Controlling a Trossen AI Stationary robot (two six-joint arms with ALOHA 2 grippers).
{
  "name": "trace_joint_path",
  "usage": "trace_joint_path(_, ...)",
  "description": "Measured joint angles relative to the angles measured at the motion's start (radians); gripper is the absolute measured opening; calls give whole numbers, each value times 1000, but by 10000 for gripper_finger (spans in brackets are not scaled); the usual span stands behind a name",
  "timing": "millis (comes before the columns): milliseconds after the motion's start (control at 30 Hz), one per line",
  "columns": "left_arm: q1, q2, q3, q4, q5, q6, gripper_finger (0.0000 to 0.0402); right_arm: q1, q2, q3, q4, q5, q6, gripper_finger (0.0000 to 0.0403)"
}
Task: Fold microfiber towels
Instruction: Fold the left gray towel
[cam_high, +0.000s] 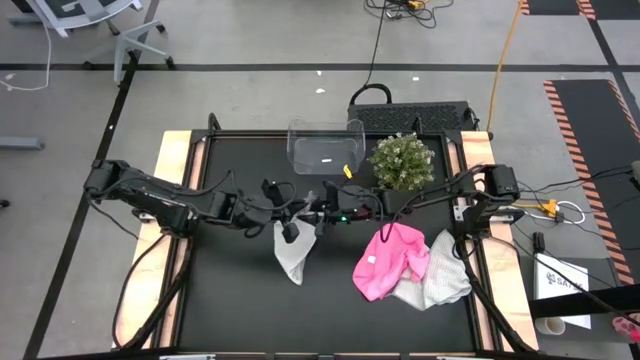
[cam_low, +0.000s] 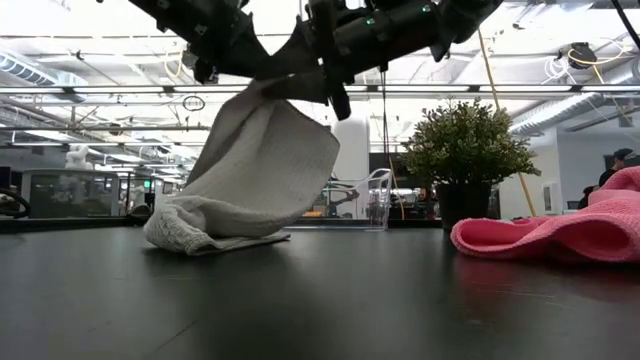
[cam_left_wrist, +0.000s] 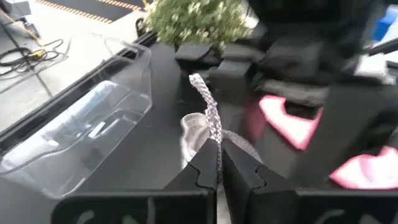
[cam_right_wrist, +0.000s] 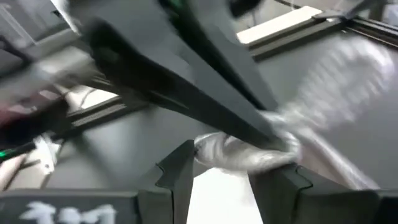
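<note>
— What is the black table (cam_high: 240, 300) carrying right now, under that bright, open workshop ceiling?

— A clear plastic bin (cam_high: 325, 148) and a small potted plant (cam_high: 402, 162) are sitting at the far edge. Near the middle, a white towel (cam_high: 291, 252) is hanging from both arms, and the pink towel (cam_high: 388, 262) is lying crumpled on the right, partly over a second pale towel (cam_high: 440, 282).

— How are the grippers holding?

— The left gripper (cam_left_wrist: 219, 163) is pinching a thin edge of the white towel, jaws all but closed on it. The right gripper (cam_right_wrist: 219, 163) is standing wider, with a bunched roll of the same cloth between its fingers; I judge it is gripping, though blur is making that hard to confirm.

— How far along is the folding?

— Early, I would say. No towel is lying neatly folded anywhere. The white one is only being lifted, and the other two are waiting in a heap.

— Which way is the white towel pointing?

— In the low view its long axis is running downward on a slant from the grippers, with the lower end pooling on the table. From above, it is stretching toward the near edge.
</note>
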Motion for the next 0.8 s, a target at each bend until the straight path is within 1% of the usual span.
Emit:
trace_joint_path(100, 0, -1, 0, 6, 8, 16, 8, -5, 1, 0, 4, 64, 13, 128)
trace_joint_path(167, 0, -1, 0, 11, 11, 22, 5, -9, -3, 0, 3, 77, 17, 111)
trace_joint_path(233, 0, -1, 0, 13, 11, 18, 8, -10, -5, 0, 3, 76, 20, 81)
trace_joint_path(333, 0, -1, 0, 11, 12, 22, 13, -10, -11, 0, -9, 43, 16, 22)
trace_joint_path(367, 0, -1, 1, 11, 8, 23, 13, -9, -13, 0, -12, 43, 15, 12)
trace_joint_path(533, 5, -7, 1, 8, 4, 57, 6, 19, -59, 0, -115, 43, 32, 3)
trace_joint_path(667, 8, -7, 1, 6, 16, 68, 13, 45, -132, 0, -258, 51, 34, 2)
trace_joint_path(800, 8, -7, 5, 24, 31, 72, 5, 62, -212, 0, -352, 58, 34, 1)
